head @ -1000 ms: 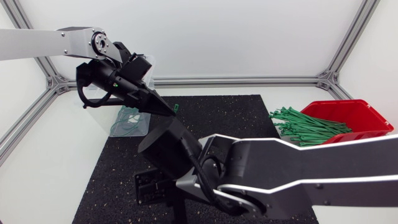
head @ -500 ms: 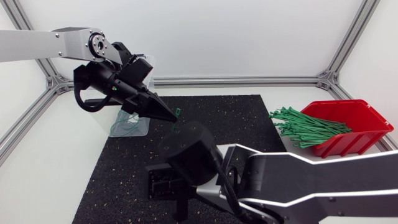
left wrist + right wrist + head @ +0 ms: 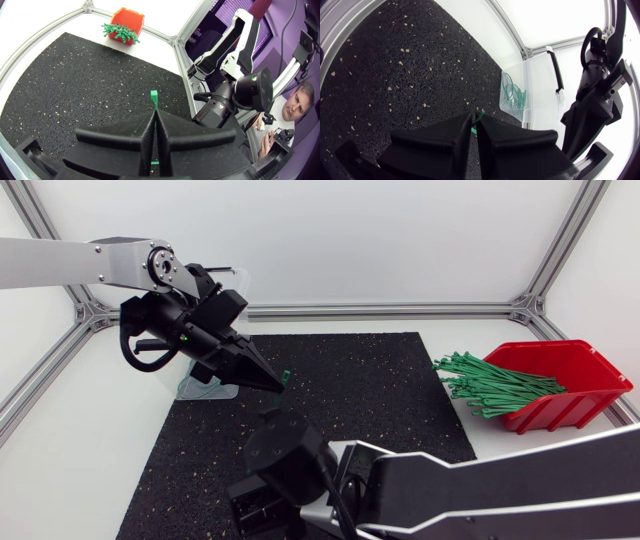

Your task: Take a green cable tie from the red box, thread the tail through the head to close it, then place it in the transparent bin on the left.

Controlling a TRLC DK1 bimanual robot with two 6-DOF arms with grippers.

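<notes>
**Both grippers pinched on green**

My left gripper (image 3: 154, 114) is closed tight on the green cable tie (image 3: 154, 96), one end poking out ahead of it. My right gripper (image 3: 475, 119) is pressed together too, a green sliver caught at its tip. Seen from above, the transparent bin (image 3: 186, 387) lies at the tie's 9 o'clock and the red box (image 3: 575, 405) at its 3 o'clock.

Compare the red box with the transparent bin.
The red box is opaque; the transparent bin shows its contents through its walls. The box stands at my right, the bin at my left. The box holds a heap of straight green ties spilling over its rim; the bin holds a few looped ones. Both hold green cable ties.
</notes>
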